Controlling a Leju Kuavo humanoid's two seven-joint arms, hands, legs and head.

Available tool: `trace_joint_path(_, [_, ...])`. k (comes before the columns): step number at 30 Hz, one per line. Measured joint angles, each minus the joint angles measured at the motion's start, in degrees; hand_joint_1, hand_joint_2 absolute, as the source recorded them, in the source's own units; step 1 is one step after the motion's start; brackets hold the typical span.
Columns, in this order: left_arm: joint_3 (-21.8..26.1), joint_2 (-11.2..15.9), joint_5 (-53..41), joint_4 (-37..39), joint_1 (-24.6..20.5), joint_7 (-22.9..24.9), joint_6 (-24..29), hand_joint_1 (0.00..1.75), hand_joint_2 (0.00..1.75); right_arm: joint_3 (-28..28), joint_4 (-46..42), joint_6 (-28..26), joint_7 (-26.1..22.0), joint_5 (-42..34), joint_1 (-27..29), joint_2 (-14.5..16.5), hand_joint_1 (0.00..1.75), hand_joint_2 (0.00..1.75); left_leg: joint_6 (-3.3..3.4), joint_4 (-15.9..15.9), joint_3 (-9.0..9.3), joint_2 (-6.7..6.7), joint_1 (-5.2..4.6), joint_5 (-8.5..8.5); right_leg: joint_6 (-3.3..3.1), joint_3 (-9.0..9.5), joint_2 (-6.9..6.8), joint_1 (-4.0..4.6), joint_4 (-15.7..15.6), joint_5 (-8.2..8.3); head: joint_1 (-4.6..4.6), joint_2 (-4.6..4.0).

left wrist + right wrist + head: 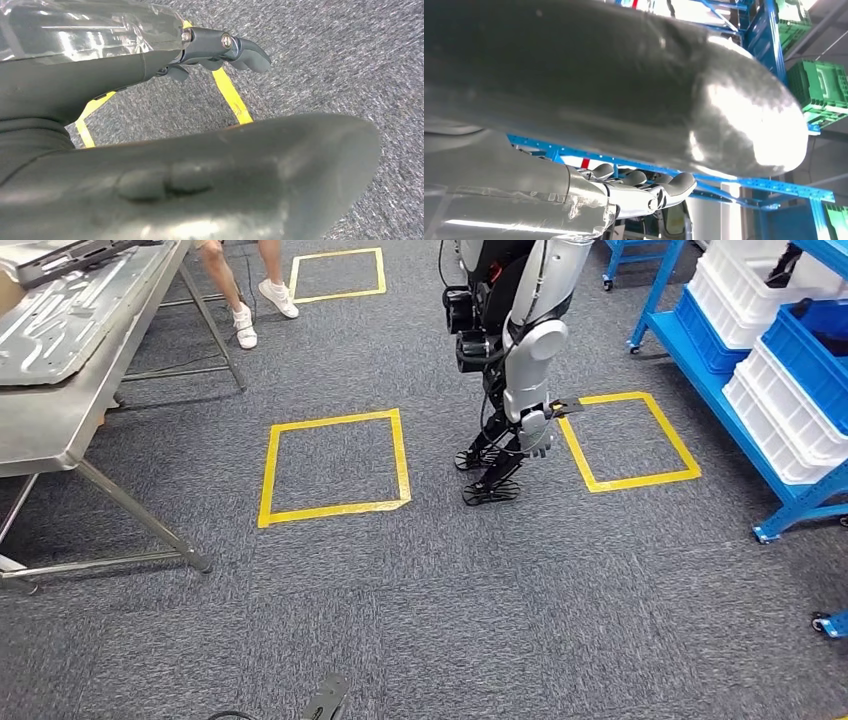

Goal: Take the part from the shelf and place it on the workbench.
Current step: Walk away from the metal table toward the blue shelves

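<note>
left hand (pixel 215 170) and right hand (pixel 624 95) both hold nothing, fingers loosely apart, blue shelf (pixel 774 188) beyond the right.

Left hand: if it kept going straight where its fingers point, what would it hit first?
Probably the grey carpet floor, just past the yellow tape line. In the left wrist view the left hand aims its fingers at bare carpet, though depth is hard to judge.

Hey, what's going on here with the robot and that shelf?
A humanoid robot stands on grey carpet between the blue shelf, stacked with bins, and the metal workbench. Its left hand hangs over yellow floor tape, and its right hand hangs by the shelf. No part is visibly held. A person stands near the workbench.
</note>
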Motion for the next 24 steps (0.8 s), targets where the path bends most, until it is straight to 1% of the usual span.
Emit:
trace_joint_path(1, [0.0,0.01,0.02,0.0,0.1,0.0,0.01,0.0,0.0,0.0,0.0,0.0,0.0,-0.09,0.01,0.0,0.0,0.0,0.0,2.47,-1.24,-0.1,0.0,-0.6,-0.06,0.02,0.32,0.08,0.01,-0.01,-0.01,0.0])
trace_joint_path(2, [0.0,0.01,0.03,0.0,0.17,-0.01,0.01,0.0,0.0,0.0,0.0,0.01,-0.01,-0.2,0.02,0.0,0.0,0.0,0.12,2.98,-1.64,-0.21,-0.02,-0.06,-0.08,0.08,0.71,0.15,0.01,-0.02,-0.01,0.0])
trace_joint_path(3, [0.0,0.02,0.03,0.0,0.23,-0.03,0.02,0.0,0.0,0.0,0.0,0.01,-0.04,-0.33,0.03,0.0,0.0,0.0,0.37,1.3,-1.0,-0.42,-0.05,1.55,-0.08,0.17,1.15,0.22,0.02,-0.03,-0.01,0.0])
trace_joint_path(4, [0.0,0.02,0.03,0.0,0.25,-0.08,0.05,0.0,0.0,0.0,0.0,0.01,-0.09,-0.47,0.02,0.0,0.0,0.0,0.76,-2.29,0.5,-0.89,-0.11,3.87,-0.07,0.29,1.6,0.27,0.02,-0.05,-0.03,-0.01])
trace_joint_path(5, [0.0,0.04,0.04,0.01,0.25,-0.13,0.08,0.0,0.0,0.0,0.0,0.02,-0.16,-0.58,0.01,0.0,0.0,0.0,1.23,-6.37,2.21,-1.79,-0.19,5.88,-0.01,0.35,1.98,0.33,0.03,-0.07,0.0,-0.01])
trace_joint_path(6, [0.0,0.07,0.04,0.01,0.24,-0.19,0.11,0.0,0.0,0.0,0.0,0.02,-0.23,-0.68,-0.02,0.0,0.0,0.0,1.58,-9.86,3.61,-2.59,-0.24,7.26,0.11,0.32,2.39,0.38,0.09,-0.1,0.05,-0.01])
trace_joint_path(7, [0.0,0.1,0.05,0.01,0.25,-0.23,0.15,0.0,0.0,0.0,0.0,0.02,-0.28,-0.78,-0.05,0.0,0.0,0.0,1.82,-12.09,4.43,-3.18,-0.35,7.9,0.33,0.21,2.74,0.36,0.1,-0.08,0.08,-0.01])
trace_joint_path(8, [0.0,0.13,0.05,0.01,0.26,-0.26,0.16,0.0,0.0,0.0,0.0,0.02,-0.32,-0.86,-0.06,0.0,0.0,0.0,1.94,-12.93,4.67,-3.45,-0.46,7.85,0.62,0.07,3.09,0.28,0.07,-0.02,0.1,-0.01])
trace_joint_path(10, [0.0,0.11,0.07,0.0,0.24,-0.32,0.18,0.0,0.0,0.0,-0.02,0.01,-0.35,-1.06,-0.04,0.0,0.0,0.0,2.17,-13.57,4.83,-2.77,-0.44,8.1,1.28,-0.1,3.63,0.06,0.03,0.05,0.03,0.01])
trace_joint_path(11, [0.0,0.09,0.07,0.0,0.2,-0.35,0.18,0.0,0.0,0.0,-0.05,0.01,-0.37,-1.11,-0.01,-0.01,0.0,0.0,2.41,-14.03,5.02,-2.4,-0.31,8.33,1.5,-0.29,3.38,0.08,0.54,-0.34,0.05,0.01])
trace_joint_path(12, [0.0,0.08,0.07,0.0,0.17,-0.38,0.18,0.0,0.0,0.01,-0.09,0.01,-0.38,-1.16,-0.05,-0.02,0.0,0.0,2.68,-14.51,5.21,-1.95,-0.14,8.58,1.68,-0.95,2.75,0.08,2.08,-1.38,0.18,0.01])
trace_joint_path(13, [0.0,0.06,0.05,0.0,0.16,-0.39,0.17,0.0,0.0,0.01,-0.12,0.0,-0.4,-1.22,-0.07,-0.04,0.0,0.0,2.89,-14.86,5.36,-1.48,0.02,8.76,1.81,-2.12,1.91,0.06,4.73,-2.98,0.35,0.0])
trace_joint_path(14, [0.0,0.06,0.05,0.0,0.21,-0.4,0.17,0.0,0.0,0.02,-0.13,0.0,-0.41,-1.27,-0.09,-0.04,0.0,0.0,3.04,-14.96,5.42,-1.06,-0.02,8.79,2.0,-3.78,1.12,0.06,8.26,-4.87,0.52,0.0])
trace_joint_path(15, [0.0,0.06,0.05,0.0,0.27,-0.4,0.16,0.0,0.0,0.02,-0.13,0.0,-0.42,-1.32,-0.08,-0.04,0.0,0.0,3.12,-14.94,5.41,-0.59,-0.03,8.77,2.23,-5.56,0.64,-0.05,11.99,-6.53,0.64,0.0])
trace_joint_path(16, [0.0,0.06,0.05,0.0,0.32,-0.39,0.15,0.0,0.0,0.02,-0.13,0.0,-0.42,-1.37,0.0,-0.04,0.0,0.0,3.13,-14.89,5.41,-0.12,-0.06,8.72,2.46,-6.78,0.4,-0.12,14.61,-7.31,0.67,-0.01])
trace_joint_path(17, [0.0,0.06,0.05,0.0,0.34,-0.39,0.13,0.0,0.0,0.02,-0.13,0.0,-0.42,-1.38,0.07,-0.05,0.0,0.0,3.11,-14.83,5.42,0.33,-0.07,8.64,2.65,-7.11,0.24,-0.21,15.37,-7.01,0.67,-0.01])
trace_joint_path(18, [0.0,0.05,0.05,0.0,0.33,-0.39,0.11,0.0,0.0,0.02,-0.13,0.0,-0.42,-1.37,0.11,-0.05,0.0,0.0,3.01,-14.71,5.46,0.73,-0.03,8.51,2.78,-6.34,0.03,-0.29,13.88,-5.65,0.66,0.0])
trace_joint_path(19, [0.0,0.04,0.05,0.0,0.31,-0.39,0.08,0.0,0.0,0.02,-0.13,0.0,-0.42,-1.37,0.12,-0.06,0.0,0.0,2.83,-14.52,5.52,1.09,0.04,8.33,2.86,-4.6,-0.41,-0.34,10.47,-3.62,0.68,0.0])
trace_joint_path(20, [0.0,0.03,0.05,0.0,0.28,-0.39,0.06,0.0,0.0,0.02,-0.13,0.0,-0.42,-1.37,0.11,-0.07,0.0,0.0,2.58,-14.26,5.57,1.41,0.12,8.1,2.88,-2.58,-1.23,-0.33,6.46,-1.98,0.72,0.0])
trace_joint_path(21, [0.0,0.02,0.05,0.0,0.26,-0.39,0.05,0.0,0.0,0.02,-0.15,0.0,-0.42,-1.37,0.1,-0.06,0.0,0.0,2.24,-13.87,5.55,1.66,0.0,7.81,2.74,-1.0,-1.87,-0.24,3.12,-0.81,0.75,0.0])
trace_joint_path(22, [0.0,0.02,0.04,0.0,0.24,-0.4,0.04,0.0,0.0,0.02,-0.17,0.0,-0.42,-1.38,0.1,-0.06,0.0,0.0,1.93,-13.58,5.53,1.89,-0.11,7.6,2.44,-0.07,-2.26,-0.13,1.06,-0.3,0.74,0.0])
trace_joint_path(23, [0.0,0.02,0.04,0.0,0.24,-0.4,0.03,0.0,0.0,0.02,-0.19,0.0,-0.43,-1.38,0.1,-0.06,0.0,0.0,1.64,-13.41,5.53,2.11,-0.26,7.47,2.09,0.18,-2.33,0.02,0.33,-0.39,0.71,0.01])
trace_joint_path(24, [0.0,0.02,0.03,0.0,0.23,-0.41,0.03,0.0,0.0,0.02,-0.21,0.0,-0.44,-1.39,0.12,-0.05,0.0,0.0,1.38,-13.35,5.57,2.34,-0.39,7.4,1.68,0.06,-1.88,0.12,0.31,-0.34,0.67,0.0])
